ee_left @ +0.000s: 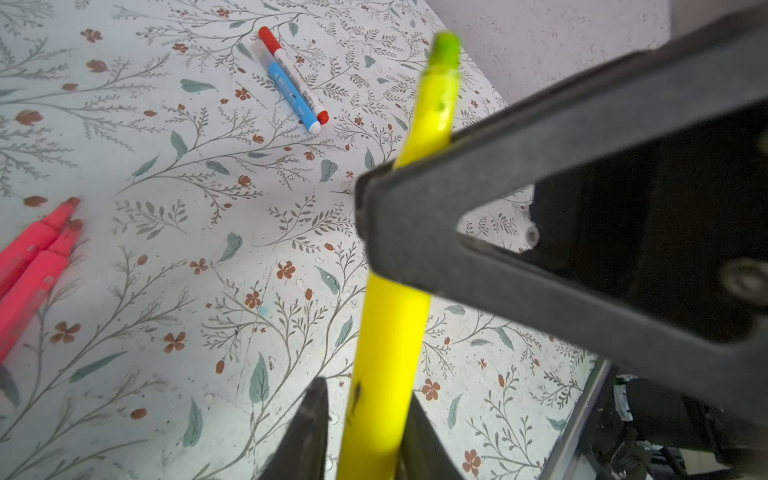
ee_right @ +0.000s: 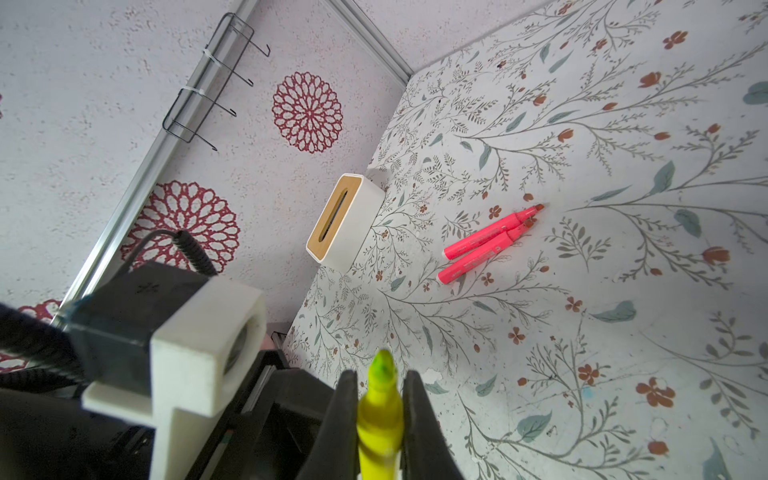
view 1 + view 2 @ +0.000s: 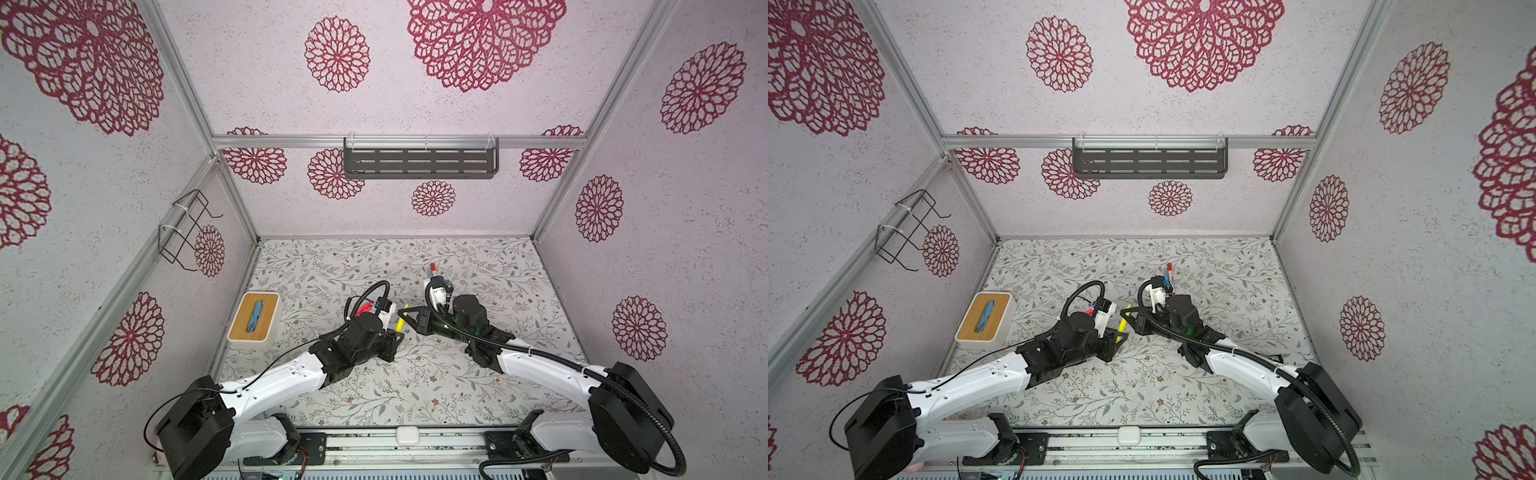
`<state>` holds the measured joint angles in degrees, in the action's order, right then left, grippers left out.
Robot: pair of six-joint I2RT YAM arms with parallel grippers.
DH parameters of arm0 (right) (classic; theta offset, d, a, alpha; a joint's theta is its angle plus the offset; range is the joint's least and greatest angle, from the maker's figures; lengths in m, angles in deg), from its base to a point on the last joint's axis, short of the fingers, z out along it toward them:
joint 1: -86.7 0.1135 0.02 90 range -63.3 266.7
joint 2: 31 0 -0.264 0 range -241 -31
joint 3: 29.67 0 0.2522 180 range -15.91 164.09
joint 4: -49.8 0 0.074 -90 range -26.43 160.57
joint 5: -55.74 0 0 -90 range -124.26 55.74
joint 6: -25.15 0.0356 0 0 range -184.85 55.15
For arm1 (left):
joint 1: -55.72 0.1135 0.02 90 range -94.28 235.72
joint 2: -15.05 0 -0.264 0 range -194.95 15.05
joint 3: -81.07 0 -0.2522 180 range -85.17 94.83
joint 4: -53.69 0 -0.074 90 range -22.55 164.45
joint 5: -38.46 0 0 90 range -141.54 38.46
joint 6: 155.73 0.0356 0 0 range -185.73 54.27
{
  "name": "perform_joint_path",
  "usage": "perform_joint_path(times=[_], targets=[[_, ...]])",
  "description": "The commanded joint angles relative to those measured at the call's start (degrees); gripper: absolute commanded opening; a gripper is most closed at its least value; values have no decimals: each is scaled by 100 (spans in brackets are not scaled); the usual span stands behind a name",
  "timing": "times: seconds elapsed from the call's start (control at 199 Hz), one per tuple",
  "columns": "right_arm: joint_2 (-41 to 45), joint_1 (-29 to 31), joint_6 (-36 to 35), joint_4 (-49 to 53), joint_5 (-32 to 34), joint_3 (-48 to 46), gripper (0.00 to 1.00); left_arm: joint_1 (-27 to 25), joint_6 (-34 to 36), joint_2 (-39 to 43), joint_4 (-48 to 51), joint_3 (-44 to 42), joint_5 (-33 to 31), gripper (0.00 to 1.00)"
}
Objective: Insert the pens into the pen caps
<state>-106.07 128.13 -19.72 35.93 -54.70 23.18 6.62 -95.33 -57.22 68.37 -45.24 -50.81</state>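
A yellow pen [image 3: 401,322] [image 3: 1123,325] hangs above the table between both arms, its green tip bare. My left gripper [image 1: 368,399] is shut on its barrel [image 1: 390,332]. My right gripper [image 2: 380,388] is shut on the same pen [image 2: 380,419] just behind the tip. Two pink pens [image 2: 484,243] [image 1: 29,266] lie side by side on the table, uncapped. Farther back a blue pen [image 1: 297,97] lies against a white pen with red ends [image 1: 291,70]. A whitish-clear pen cap [image 1: 260,52] seems to sit on the blue pen's far end. No loose pen caps are in view.
A white tissue box with a wooden lid [image 3: 253,318] [image 2: 345,220] stands at the table's left edge. A wire rack [image 3: 187,230] hangs on the left wall and a dark shelf [image 3: 419,162] on the back wall. The two wrists are close together mid-table.
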Motion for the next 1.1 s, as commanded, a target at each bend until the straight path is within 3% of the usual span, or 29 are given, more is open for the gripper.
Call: perform_joint_path(times=[0.0, 0.176, 0.351, 0.402, 0.477, 0.512, 0.608, 0.753, 0.924, 1.024, 1.1], targets=[[198, -21, -30, -323, -210, -57, 3, 111, -96, -53, -102, 134, -134, 16], [116, -21, 36, -441, -336, -120, 3, 164, -133, 45, -220, 65, -47, 19], [145, -21, 49, -477, -332, -147, 5, 207, -135, 147, -262, -32, -45, 2], [181, -21, 58, -443, -302, -140, 13, 233, -141, 168, -251, -61, -73, 0], [313, -45, 49, -166, -54, -113, 41, 269, -142, 210, -251, -133, -73, 0], [411, -76, 49, -3, 116, -120, 48, 274, -135, 234, -268, -170, -65, 0], [739, -223, 75, 393, 548, -185, 50, 288, -138, 324, -332, -293, -37, 0], [1174, -533, 55, 722, 607, -314, 51, 296, -144, 476, -409, -470, 17, 0], [1318, -943, -63, 2727, 1492, 177, 54, 305, -126, 662, -418, -620, 46, 0], [952, -1069, -39, 4197, 2383, 698, 54, 305, -116, 749, -409, -691, 44, 0], [526, -1191, -13, 4787, 2566, 976, 52, 309, -110, 807, -360, -730, 24, 0]])
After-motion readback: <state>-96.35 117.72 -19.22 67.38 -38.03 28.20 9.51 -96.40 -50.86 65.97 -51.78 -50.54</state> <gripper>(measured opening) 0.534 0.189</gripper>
